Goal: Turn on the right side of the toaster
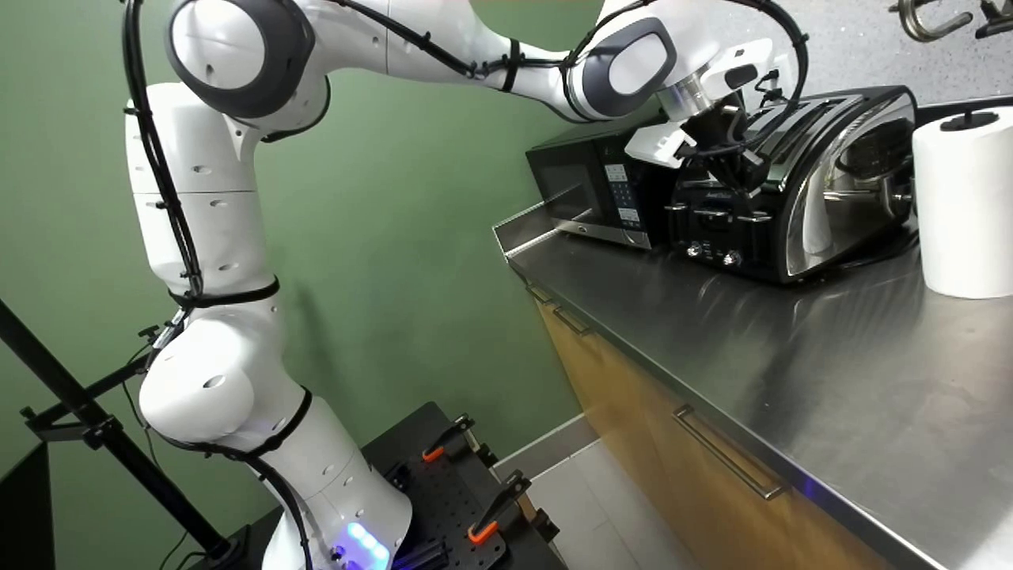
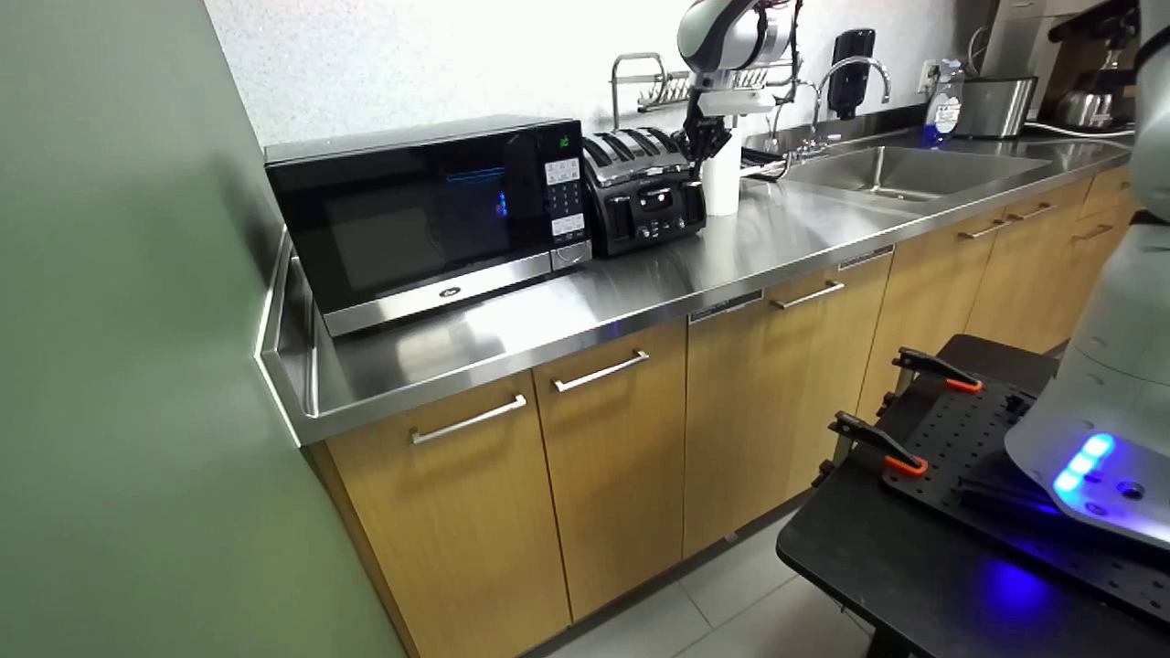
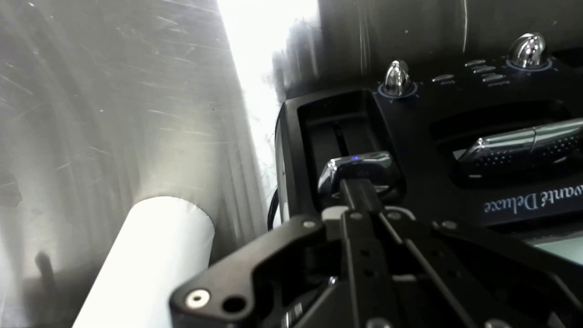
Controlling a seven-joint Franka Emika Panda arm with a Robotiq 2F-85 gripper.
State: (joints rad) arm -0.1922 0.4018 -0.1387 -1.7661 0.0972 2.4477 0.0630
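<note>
The chrome toaster [image 1: 859, 170] stands on the steel counter, its black lever panel facing out. It also shows in an exterior view [image 2: 632, 166]. In the wrist view its black panel [image 3: 423, 132] fills the right side, with the print upside down. The chrome lever [image 3: 357, 164] at the panel's end nearest the paper roll sits at the upper end of its slot. My gripper [image 3: 360, 193] is shut with nothing between its fingertips. In the wrist view the tips overlap this lever; I cannot tell whether they touch it. The gripper also shows in both exterior views [image 1: 748, 178] [image 2: 702, 151].
A white paper towel roll [image 1: 967, 206] stands beside the toaster; it also shows in the wrist view [image 3: 157, 255]. A black microwave [image 2: 430, 219] stands on the other side. A dish rack [image 2: 676, 87] and a sink [image 2: 914, 169] lie farther along the counter [image 1: 870, 380].
</note>
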